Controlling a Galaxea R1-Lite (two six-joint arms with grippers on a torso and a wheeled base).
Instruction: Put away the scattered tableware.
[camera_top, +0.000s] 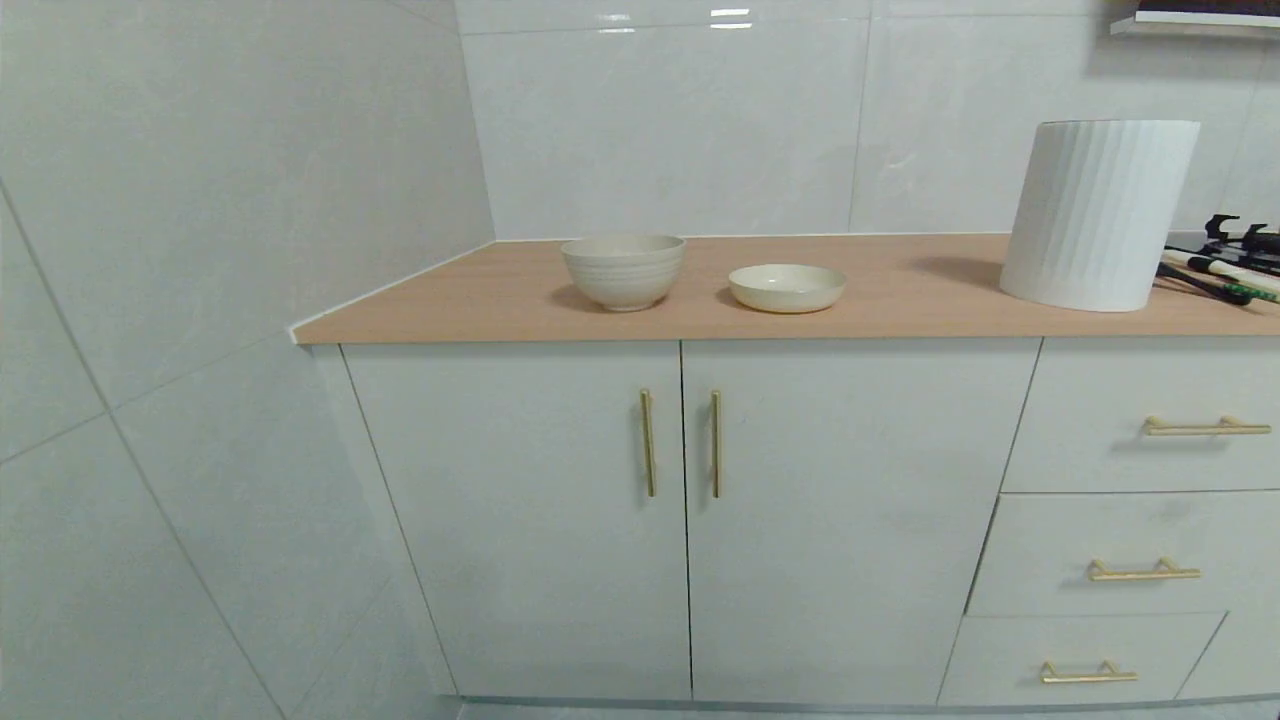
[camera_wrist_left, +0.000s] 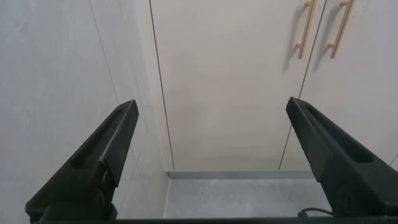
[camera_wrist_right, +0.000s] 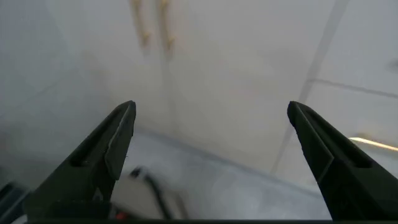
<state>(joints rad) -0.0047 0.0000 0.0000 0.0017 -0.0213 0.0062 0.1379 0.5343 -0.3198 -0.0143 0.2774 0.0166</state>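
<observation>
A deep beige ribbed bowl (camera_top: 623, 270) stands on the wooden countertop (camera_top: 900, 300), left of a shallow cream dish (camera_top: 787, 287). Below them are two white cabinet doors with vertical gold handles (camera_top: 648, 443) (camera_top: 716, 444). My left gripper (camera_wrist_left: 211, 112) is open and held in front of the left cabinet door (camera_wrist_left: 224, 93), well above the floor, with nothing between its fingers. My right gripper (camera_wrist_right: 211, 115) is also open and empty, before the cabinet doors, whose handles (camera_wrist_right: 152, 25) appear blurred.
A tall white ribbed cylinder (camera_top: 1100, 213) stands at the right of the counter, with utensils (camera_top: 1220, 275) lying to its right. Three drawers with gold handles (camera_top: 1205, 427) sit right of the doors. A tiled wall (camera_top: 200, 250) closes off the left side.
</observation>
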